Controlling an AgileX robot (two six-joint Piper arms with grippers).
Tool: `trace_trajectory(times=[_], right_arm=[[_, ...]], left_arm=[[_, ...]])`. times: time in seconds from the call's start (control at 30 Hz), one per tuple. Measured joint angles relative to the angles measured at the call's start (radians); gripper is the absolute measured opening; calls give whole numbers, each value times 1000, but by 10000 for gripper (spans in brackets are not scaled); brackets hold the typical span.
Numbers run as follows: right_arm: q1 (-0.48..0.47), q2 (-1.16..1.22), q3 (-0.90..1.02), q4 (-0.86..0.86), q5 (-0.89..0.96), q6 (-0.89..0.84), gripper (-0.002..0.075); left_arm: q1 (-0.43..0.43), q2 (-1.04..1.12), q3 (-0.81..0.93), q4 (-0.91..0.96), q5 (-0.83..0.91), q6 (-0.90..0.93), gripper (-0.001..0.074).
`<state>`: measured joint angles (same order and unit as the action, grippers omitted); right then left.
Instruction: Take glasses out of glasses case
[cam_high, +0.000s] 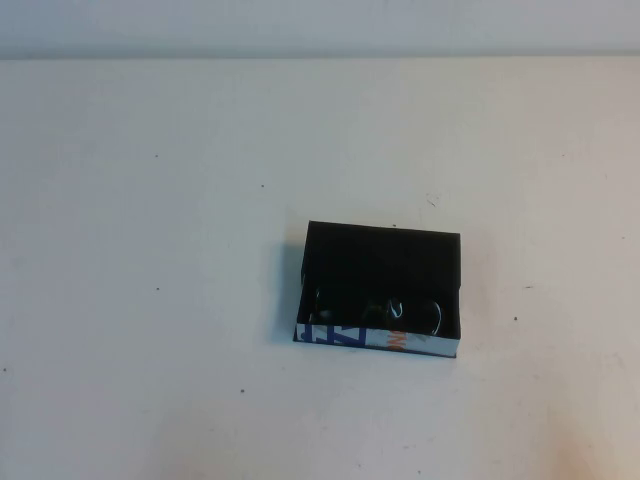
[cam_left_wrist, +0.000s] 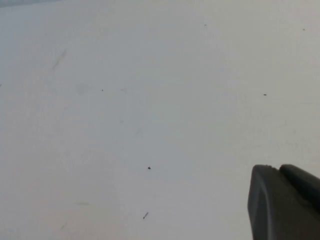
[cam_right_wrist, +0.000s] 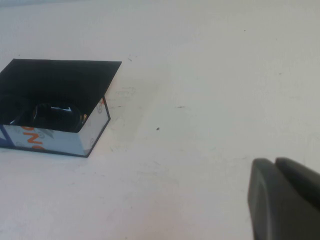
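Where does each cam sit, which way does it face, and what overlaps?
High: raised on the robot's side, angled down at the table; shows the glasses case holding the glasses; no arm in frame.
Left wrist: on the left arm, facing bare tabletop; left pincer at the corner.
Right wrist: on the right arm, facing the case from its side; right pincer at the corner.
High and right wrist share the case.

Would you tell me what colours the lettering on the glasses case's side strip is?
Blue and orange on white, clearest on the glasses case in the high view.
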<state>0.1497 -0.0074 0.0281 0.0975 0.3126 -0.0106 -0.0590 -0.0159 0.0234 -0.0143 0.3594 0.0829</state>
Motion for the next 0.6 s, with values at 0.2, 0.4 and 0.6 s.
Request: trace_trajectory(times=[0.2, 0.4, 0.6], right_arm=[[0, 0, 0, 22, 0, 0, -18], [0, 0, 0, 29, 0, 0, -18], [0, 0, 0, 31, 0, 0, -18]], left_arm=[[0, 0, 0, 0, 0, 0, -5], [0, 0, 0, 0, 0, 0, -5], [0, 0, 0, 0, 0, 0, -5]])
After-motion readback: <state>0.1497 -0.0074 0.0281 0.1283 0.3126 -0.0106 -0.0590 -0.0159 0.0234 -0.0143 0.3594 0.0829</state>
